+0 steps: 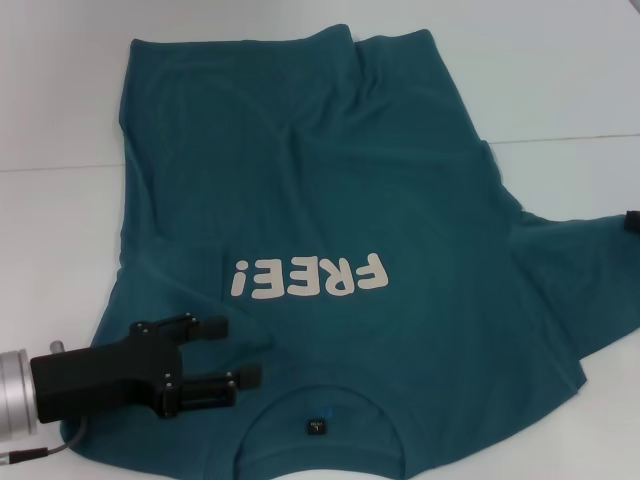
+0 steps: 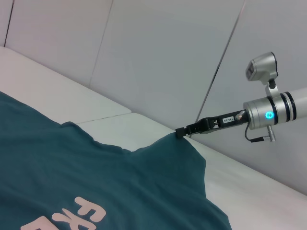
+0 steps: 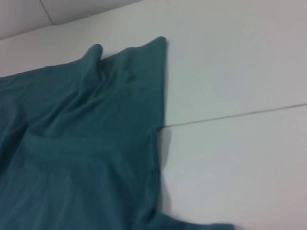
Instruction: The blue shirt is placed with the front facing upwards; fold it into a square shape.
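The blue shirt (image 1: pixel 330 200) lies front up on the white table (image 1: pixel 560 80), its white "FREE!" lettering (image 1: pixel 308 277) near the middle and its collar with a small dark label (image 1: pixel 317 426) at the near edge. My left gripper (image 1: pixel 232 351) hovers open over the shirt's near-left shoulder, beside the collar, with nothing between its fingers. My right gripper (image 2: pixel 180 132) is shut on the tip of the shirt's right sleeve (image 2: pixel 184 148), which rises to a peak; in the head view only its tip (image 1: pixel 632 222) shows at the right edge. The right wrist view shows the shirt's far hem (image 3: pixel 129 62).
A seam line (image 1: pixel 570 139) runs across the table behind the sleeve. Grey wall panels (image 2: pixel 158 57) stand beyond the table. Bare tabletop lies to the right of the shirt (image 3: pixel 230 72) and at the far left (image 1: pixel 50 100).
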Controlling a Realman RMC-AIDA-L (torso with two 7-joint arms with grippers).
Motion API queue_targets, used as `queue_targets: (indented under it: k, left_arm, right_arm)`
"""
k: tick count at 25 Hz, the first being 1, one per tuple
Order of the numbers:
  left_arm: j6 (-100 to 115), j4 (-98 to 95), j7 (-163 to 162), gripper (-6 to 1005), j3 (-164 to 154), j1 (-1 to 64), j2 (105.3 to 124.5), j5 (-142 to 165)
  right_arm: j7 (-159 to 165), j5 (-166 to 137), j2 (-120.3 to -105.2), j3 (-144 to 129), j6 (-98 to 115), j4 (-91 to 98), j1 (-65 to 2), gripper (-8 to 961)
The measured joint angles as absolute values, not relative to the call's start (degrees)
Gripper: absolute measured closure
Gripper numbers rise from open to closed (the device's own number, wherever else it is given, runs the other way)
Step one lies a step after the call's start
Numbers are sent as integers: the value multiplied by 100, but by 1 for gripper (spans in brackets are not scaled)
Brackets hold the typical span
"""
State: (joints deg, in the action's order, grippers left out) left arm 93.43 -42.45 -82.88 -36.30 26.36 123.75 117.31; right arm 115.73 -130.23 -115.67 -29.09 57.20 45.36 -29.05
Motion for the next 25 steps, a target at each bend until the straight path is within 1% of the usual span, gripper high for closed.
queue_targets:
  k: [8, 12, 16, 19, 25]
  left_arm:
    - [9355, -4248, -8359, 110, -3630, 2654, 12375, 11724]
    - [9367, -4259, -8398, 110, -3630, 2667, 12375, 11724]
    - [9370, -4274, -8447, 110, -3625, 2678, 12365, 11712]
    - [9369, -4277, -8452, 110, -3621, 2679, 12360, 11691]
    - [9324, -4280, -8454, 110, -3621, 2681, 12359, 11679]
  right_arm:
    - [11298, -12759, -11644, -2973, 5863, 4551, -3089, 953]
    - [11261, -12749, -11739, -3071, 5948, 4555, -3244, 953]
    - [11211, -12737, -11869, -3302, 5999, 4600, -3392, 953]
    - [11211, -12732, -11925, -3458, 6045, 4622, -3497, 953]
    - [11239, -12726, -11948, -3839, 6096, 4562, -3712, 953]
